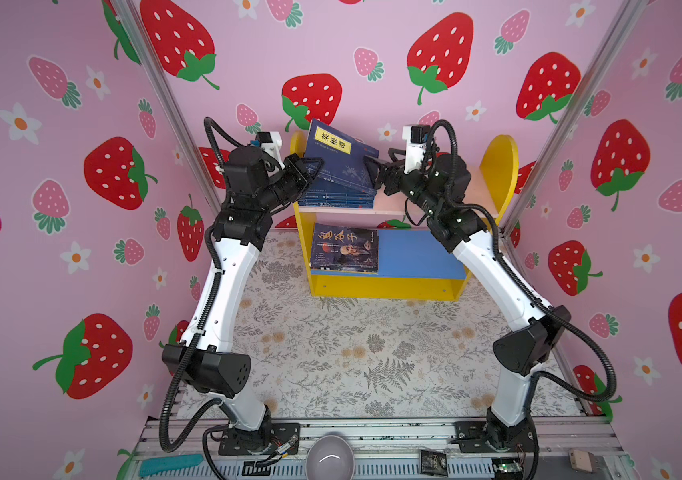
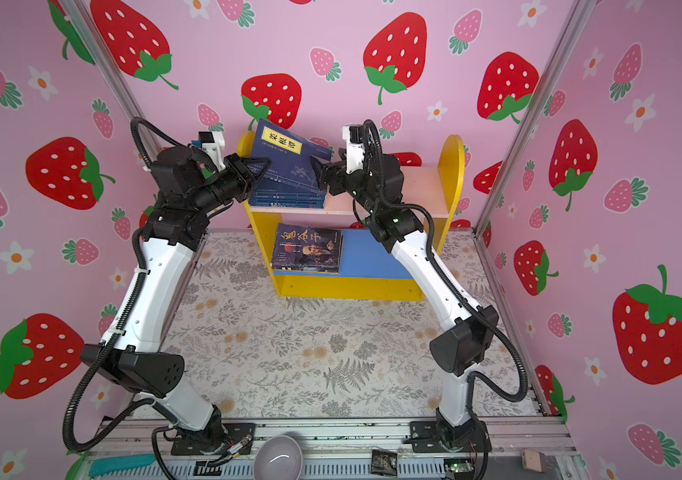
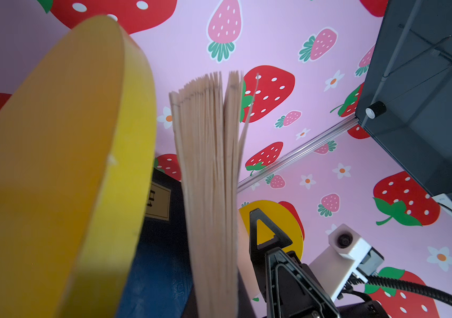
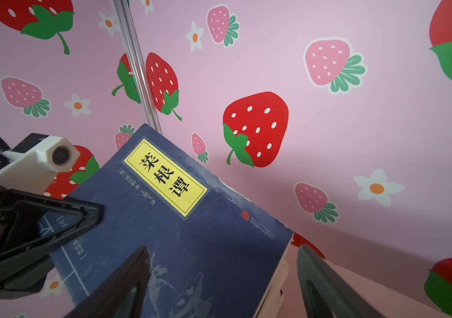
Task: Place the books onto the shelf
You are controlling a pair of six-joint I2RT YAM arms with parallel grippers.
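1. Top navy book (image 1: 341, 151), yellow label (image 4: 164, 177), sits tilted. The label end is raised toward the back wall and the lower end rests on the navy stack (image 1: 339, 197).
2. The stack lies flat at the left end of the pink upper board (image 1: 393, 203) of the shelf (image 1: 497, 162), just beside the left yellow side panel (image 3: 54, 165).
3. Portrait-cover book (image 1: 345, 247) lies flat on the left part of the blue lower board (image 1: 418, 253). At least one more book edge shows under it; I can't tell how many.
4. Left gripper (image 1: 313, 166): jaws pressed together, tip at the tilted book's left edge where it meets the stack. I can't tell whether a cover or page is pinched.
5. Left wrist view: fanned page edges (image 3: 208, 165) stand right in front of the lens, with the side panel next to them.
6. Right gripper (image 1: 372, 172): jaws spread wide at the tilted book's right edge. In the right wrist view one finger (image 4: 125, 275) is in front of the cover. The other (image 4: 324, 280) is out past the page edge, apart from it. It grips nothing.
7. The shelf stands at the back of the floral mat (image 1: 352, 353), near the strawberry wall. The arms reach in from both sides at upper-board height.
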